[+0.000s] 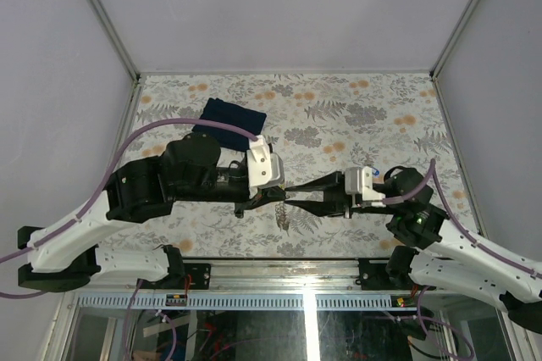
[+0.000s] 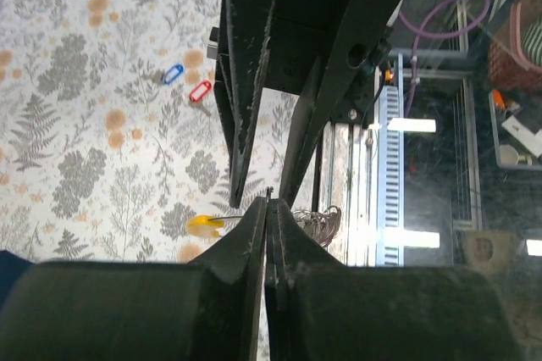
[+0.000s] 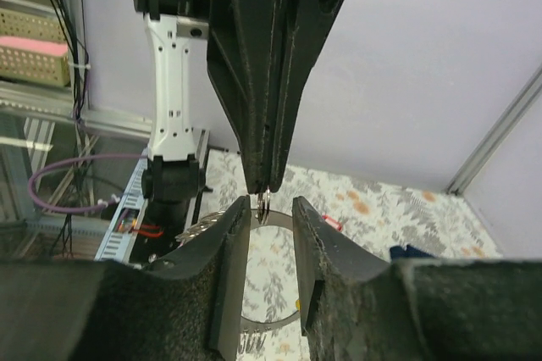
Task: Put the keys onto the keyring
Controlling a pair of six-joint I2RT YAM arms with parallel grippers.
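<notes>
Over the floral table (image 1: 356, 115), the left claw (image 2: 268, 204), reaching inward, pinches the keyring (image 3: 271, 320); the opposing right claw (image 3: 269, 204) gapes.

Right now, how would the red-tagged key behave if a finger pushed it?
The red-tagged key lies flat on the table, so it would probably slide rather than roll. Small and thin, it likely weighs little and may spin when nudged off-centre.

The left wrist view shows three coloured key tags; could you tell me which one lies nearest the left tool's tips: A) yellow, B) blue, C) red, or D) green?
A: the yellow tag sits just beside the left tool's shut tips, while the blue tag and the red tag lie well apart from them, farther up the picture.
</notes>
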